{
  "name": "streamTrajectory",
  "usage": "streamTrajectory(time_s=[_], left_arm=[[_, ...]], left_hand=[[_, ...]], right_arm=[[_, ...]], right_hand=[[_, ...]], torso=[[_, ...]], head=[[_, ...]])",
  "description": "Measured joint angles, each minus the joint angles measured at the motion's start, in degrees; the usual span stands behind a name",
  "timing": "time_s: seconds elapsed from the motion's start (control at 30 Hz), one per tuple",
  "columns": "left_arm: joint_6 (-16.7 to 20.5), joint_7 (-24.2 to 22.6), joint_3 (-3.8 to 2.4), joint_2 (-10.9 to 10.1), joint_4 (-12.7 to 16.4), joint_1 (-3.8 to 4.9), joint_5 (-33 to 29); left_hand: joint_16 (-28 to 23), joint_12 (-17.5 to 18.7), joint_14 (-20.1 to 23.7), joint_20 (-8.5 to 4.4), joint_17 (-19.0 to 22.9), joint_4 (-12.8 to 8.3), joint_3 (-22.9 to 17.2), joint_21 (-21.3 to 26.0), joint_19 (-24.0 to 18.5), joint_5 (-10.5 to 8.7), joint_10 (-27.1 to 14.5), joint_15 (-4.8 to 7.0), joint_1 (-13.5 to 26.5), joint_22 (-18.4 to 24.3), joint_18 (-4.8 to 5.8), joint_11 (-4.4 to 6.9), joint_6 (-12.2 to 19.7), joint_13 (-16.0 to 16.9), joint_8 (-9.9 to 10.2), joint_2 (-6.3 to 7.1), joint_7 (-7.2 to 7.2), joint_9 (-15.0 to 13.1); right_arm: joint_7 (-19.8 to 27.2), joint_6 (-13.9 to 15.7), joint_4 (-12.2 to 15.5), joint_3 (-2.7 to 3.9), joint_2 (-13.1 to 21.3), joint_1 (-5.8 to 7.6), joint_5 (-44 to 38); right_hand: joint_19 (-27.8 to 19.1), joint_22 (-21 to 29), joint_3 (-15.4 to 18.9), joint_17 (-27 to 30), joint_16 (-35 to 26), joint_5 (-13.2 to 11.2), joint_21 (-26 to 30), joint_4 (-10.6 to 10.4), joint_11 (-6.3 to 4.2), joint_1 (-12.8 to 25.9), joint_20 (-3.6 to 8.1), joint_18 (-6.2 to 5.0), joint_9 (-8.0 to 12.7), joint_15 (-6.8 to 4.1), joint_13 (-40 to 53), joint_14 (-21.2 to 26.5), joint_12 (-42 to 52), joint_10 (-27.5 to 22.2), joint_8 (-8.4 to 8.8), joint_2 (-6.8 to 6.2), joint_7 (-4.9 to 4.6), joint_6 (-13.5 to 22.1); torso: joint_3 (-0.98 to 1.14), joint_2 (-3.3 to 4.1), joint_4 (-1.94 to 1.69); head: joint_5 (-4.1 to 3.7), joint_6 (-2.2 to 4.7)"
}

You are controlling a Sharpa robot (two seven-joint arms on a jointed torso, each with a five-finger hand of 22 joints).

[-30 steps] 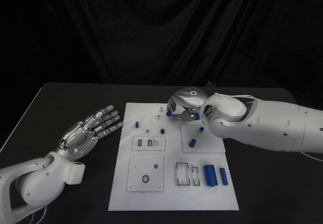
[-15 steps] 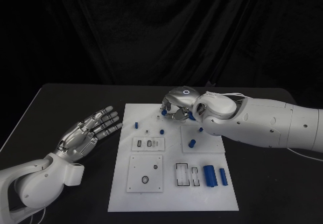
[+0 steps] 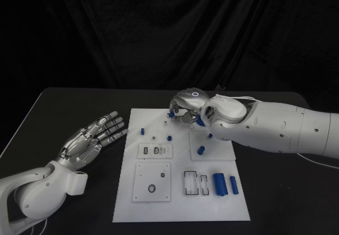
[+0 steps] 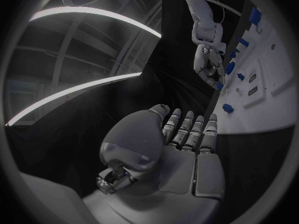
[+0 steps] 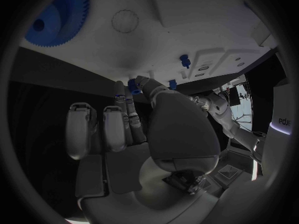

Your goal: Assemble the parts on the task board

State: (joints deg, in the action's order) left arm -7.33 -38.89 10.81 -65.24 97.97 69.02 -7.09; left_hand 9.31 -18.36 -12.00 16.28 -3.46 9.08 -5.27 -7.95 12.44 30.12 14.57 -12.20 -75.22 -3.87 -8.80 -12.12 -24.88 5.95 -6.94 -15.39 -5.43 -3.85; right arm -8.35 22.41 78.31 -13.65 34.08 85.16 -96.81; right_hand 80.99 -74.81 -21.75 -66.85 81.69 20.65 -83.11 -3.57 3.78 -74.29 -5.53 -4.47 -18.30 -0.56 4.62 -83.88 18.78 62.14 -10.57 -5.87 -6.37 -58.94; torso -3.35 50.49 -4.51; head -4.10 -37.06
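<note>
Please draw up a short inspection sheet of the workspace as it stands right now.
Surface: black table, bare beside the board.
Job's things: white task board; blue parts lie and stand on it, among them two cylinders near its front right.
Clutter: nothing seen.
Hands: left hand off the board, palm up, fingers spread, holding nothing; right hand over the board's far edge, pinching a small blue part.
Cables: thin white cable along the right arm.
Surroundings: black curtain behind the table.
</note>
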Motion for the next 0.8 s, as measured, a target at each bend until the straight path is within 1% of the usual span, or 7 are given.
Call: streamTrajectory(time_s=[0.17, 0.23, 0.33, 0.6, 0.8], left_arm=[[0.0, 0.0, 0.0, 0.1, 0.0, 0.0, 0.0], [0.0, 0.0, 0.0, 0.1, 0.0, 0.0, 0.0], [0.0, 0.0, 0.0, 0.2, -0.1, 0.0, 0.0], [0.0, 0.0, 0.0, 0.2, -0.1, 0.0, 0.0], [0.0, 0.0, 0.0, 0.4, -0.3, 0.0, 0.0]], left_hand=[[0.0, 0.0, 0.0, 0.0, 0.0, -0.2, -0.1, 0.0, 0.0, 0.0, 0.0, 0.0, 0.1, 0.0, -0.01, 0.0, 0.0, 0.0, 0.0, 0.14, 0.0, 0.0], [0.0, 0.0, 0.0, 0.0, 0.0, -0.2, -0.1, 0.0, 0.0, 0.0, 0.0, 0.0, 0.1, 0.0, -0.01, 0.0, 0.0, 0.0, 0.0, 0.14, 0.0, 0.0], [0.0, 0.0, 0.0, 0.0, 0.0, -0.2, -0.1, 0.0, 0.0, 0.0, 0.0, 0.0, 0.1, 0.0, -0.01, 0.0, -0.2, 0.0, 0.0, 0.14, -0.21, 0.0], [0.0, -0.3, 0.0, 0.0, 0.0, -0.4, -0.4, 0.0, 0.0, 0.0, 0.0, 0.01, 0.1, 0.0, -0.02, 0.0, -0.2, 0.0, 0.0, 0.14, -0.21, 0.0], [0.0, -0.3, 0.0, 0.0, 0.0, -0.4, -0.4, 0.0, 0.0, 0.0, 0.0, 0.01, 0.2, 0.0, -0.02, 0.0, -0.2, 0.0, 0.0, 0.19, -0.2, 0.0]], right_arm=[[0.0, 0.3, -1.0, 0.02, -0.5, 0.0, 0.5], [0.0, 0.4, -1.3, 0.03, -0.8, 0.0, 0.7], [0.0, 0.4, -1.7, 0.04, -1.3, 0.0, 1.0], [0.1, 0.2, -2.7, 0.05, -2.6, 0.0, 1.3], [0.1, -0.2, -3.3, 0.05, -3.2, 0.0, 1.4]], right_hand=[[0.0, -0.1, 0.0, -0.1, 0.0, 0.2, 0.0, 0.0, 0.0, 0.1, -0.01, 0.0, 0.0, 0.0, 0.0, 0.0, -0.3, 0.0, 0.11, 0.15, -0.09, 0.1], [0.4, -0.1, 0.2, -0.3, 0.0, 0.2, 0.0, -0.2, 0.0, 0.1, 0.0, 0.0, -0.1, 0.0, 0.0, 0.0, -0.3, 0.0, 0.21, 0.15, -0.09, 0.1], [0.4, -0.1, 0.2, -0.3, 0.0, 0.2, 0.0, -0.2, 0.0, 0.1, 0.0, 0.0, -0.4, 0.0, 0.0, 0.0, -0.3, 0.0, 0.26, 0.16, -0.1, 0.1], [0.4, -0.1, 0.2, -0.4, 0.0, 0.2, 0.0, -0.2, 0.0, 0.1, 0.0, 0.0, -1.1, 0.0, 0.0, 0.0, -0.3, 0.0, 0.38, 0.17, -0.29, 0.3], [0.4, -0.1, 0.2, -0.4, 0.0, 0.2, 0.0, -0.1, 0.0, 0.0, 0.0, 0.0, -1.1, 0.0, 0.0, 0.0, -0.3, 0.0, 0.55, 0.25, -0.3, 0.3]], torso=[[0.04, 0.01, 0.15], [0.07, 0.01, 0.16], [0.07, 0.01, 0.16], [0.06, -0.05, 0.12], [0.02, -0.06, 0.08]], head=[[0.11, -0.04], [0.0, -0.05], [-0.19, -0.12], [-0.49, -0.35], [-0.72, -0.54]])
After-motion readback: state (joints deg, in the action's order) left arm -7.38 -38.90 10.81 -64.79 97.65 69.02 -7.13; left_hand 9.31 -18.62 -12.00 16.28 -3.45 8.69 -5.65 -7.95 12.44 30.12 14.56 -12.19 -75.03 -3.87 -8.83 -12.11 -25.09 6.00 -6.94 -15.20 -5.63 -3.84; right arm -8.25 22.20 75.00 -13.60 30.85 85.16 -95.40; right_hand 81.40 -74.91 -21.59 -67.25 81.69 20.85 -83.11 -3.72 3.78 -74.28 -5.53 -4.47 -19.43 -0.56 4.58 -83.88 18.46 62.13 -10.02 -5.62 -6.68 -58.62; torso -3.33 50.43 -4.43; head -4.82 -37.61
